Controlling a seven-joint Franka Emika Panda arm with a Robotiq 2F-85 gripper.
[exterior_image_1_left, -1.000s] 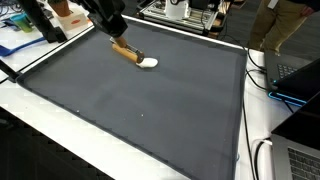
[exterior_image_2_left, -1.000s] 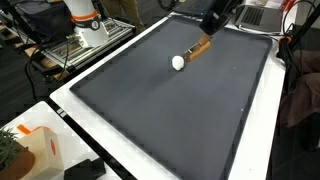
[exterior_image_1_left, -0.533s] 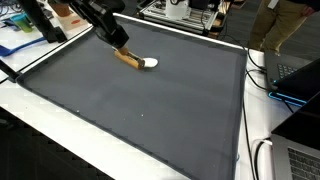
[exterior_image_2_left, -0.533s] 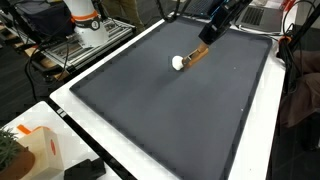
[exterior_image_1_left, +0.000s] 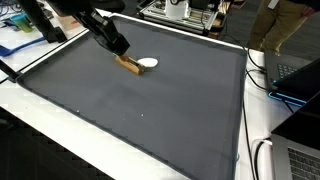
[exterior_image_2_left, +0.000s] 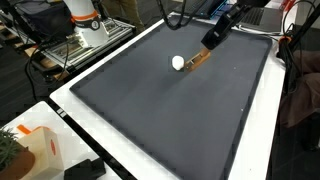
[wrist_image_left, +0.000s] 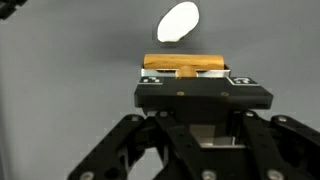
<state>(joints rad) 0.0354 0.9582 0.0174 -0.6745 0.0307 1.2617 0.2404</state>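
A small wooden roller is in my gripper, and a white oval lump (exterior_image_1_left: 148, 62) lies at the far part of the dark mat (exterior_image_1_left: 150, 115). In both exterior views my gripper (exterior_image_1_left: 119, 50) (exterior_image_2_left: 210, 42) stands low over the roller, shut on it. From the other side the roller (exterior_image_2_left: 199, 56) slants down from the gripper and the white lump (exterior_image_2_left: 178, 62) rests on the mat. In the wrist view the wooden roller (wrist_image_left: 183, 62) lies crosswise just past my gripper (wrist_image_left: 188, 74), with the white lump (wrist_image_left: 178, 20) beyond. My fingertips are hidden behind the gripper body.
The dark mat covers a white table (exterior_image_1_left: 60, 140). Cables and a laptop (exterior_image_1_left: 300, 160) lie along one side. A white and orange robot base (exterior_image_2_left: 85, 22) stands beyond the mat's edge, and an orange and white box (exterior_image_2_left: 40, 150) sits on the near corner. A person (exterior_image_1_left: 285, 20) stands behind.
My gripper has sunk lower. The roller went down with it and lies flatter. The white lump stayed in the same spot.
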